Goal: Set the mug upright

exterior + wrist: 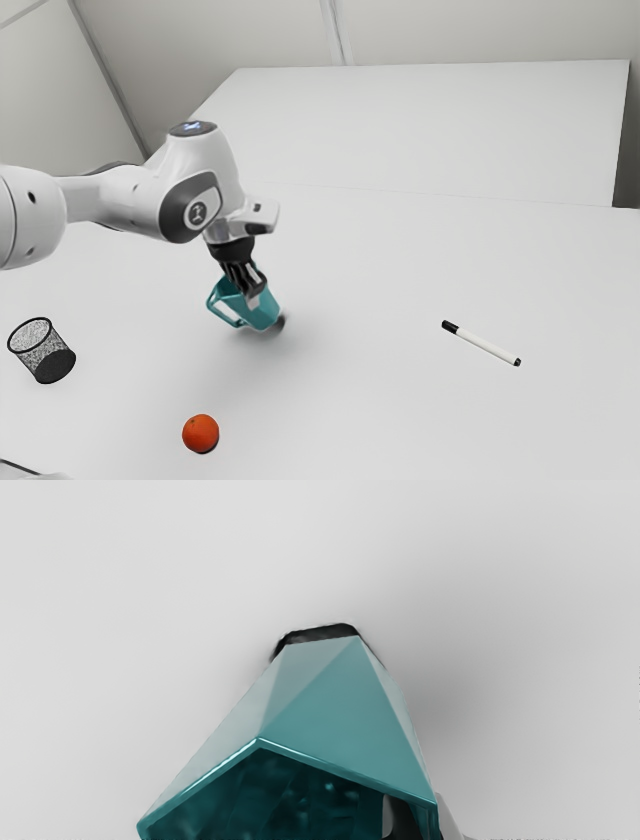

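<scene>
Mug (262,315) tilted, and the claw (256,294) has it! Nearly closed, 1 finger inside the rim, 1 outside, the wall pinched between. Left to right in the exterior view: 1 black mesh cup (42,350), then the arm (160,205), 1 emblem on its side, too small to read, 1 lit blue mark on top. Orange (200,433) next, nearer the camera; then the mug, handle facing the exterior view's left, and, well apart, 1 white pen (485,345), black at both ends!
</scene>
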`<action>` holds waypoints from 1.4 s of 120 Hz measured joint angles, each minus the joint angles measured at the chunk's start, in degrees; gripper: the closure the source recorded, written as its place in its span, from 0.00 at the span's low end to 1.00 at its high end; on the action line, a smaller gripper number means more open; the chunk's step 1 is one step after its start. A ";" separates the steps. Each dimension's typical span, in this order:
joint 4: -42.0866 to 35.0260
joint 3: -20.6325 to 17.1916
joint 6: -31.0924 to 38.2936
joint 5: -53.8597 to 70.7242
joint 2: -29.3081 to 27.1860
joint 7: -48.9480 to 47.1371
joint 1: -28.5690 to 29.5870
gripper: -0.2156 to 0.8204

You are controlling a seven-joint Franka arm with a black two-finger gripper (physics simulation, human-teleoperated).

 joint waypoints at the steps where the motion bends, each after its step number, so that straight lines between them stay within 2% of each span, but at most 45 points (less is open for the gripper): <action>1: 0.13 -0.03 -0.11 0.19 0.21 -0.23 -0.06 0.97; 32: 1.72 -0.10 -2.06 4.12 4.26 -6.68 -2.04 0.97; 61: 1.78 -0.16 -2.43 6.06 5.56 -11.07 -1.03 0.96; 90: 1.78 -0.16 -2.40 6.17 5.18 -13.64 -2.46 0.64; 134: 6.32 -0.30 -3.53 6.18 -0.98 -15.84 -2.36 0.35; 168: 26.92 -0.08 -13.20 5.28 2.06 -17.83 -3.91 0.25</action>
